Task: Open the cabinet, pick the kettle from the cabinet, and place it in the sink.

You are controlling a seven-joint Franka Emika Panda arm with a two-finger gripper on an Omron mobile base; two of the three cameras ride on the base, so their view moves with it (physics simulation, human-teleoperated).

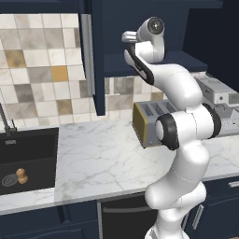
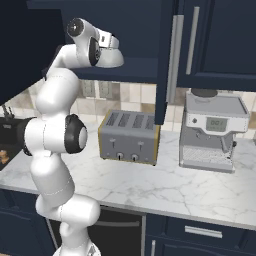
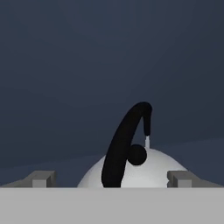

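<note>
Even, diffuse rendered light on the marble bench (image 1: 107,158); soft shadows, no glare. The open cabinet (image 2: 135,30) interior is dim. The hand view is dark, the kettle (image 3: 148,168) pale, edges slightly soft.

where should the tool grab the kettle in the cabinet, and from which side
Probably by the black arched handle rising over the kettle dome. The smooth, rounded body looks too wide for the fingers, while the thin arch fits between them. Come straight in from the cabinet front, as the open tool already faces it, fingers either side of the arch.
</note>
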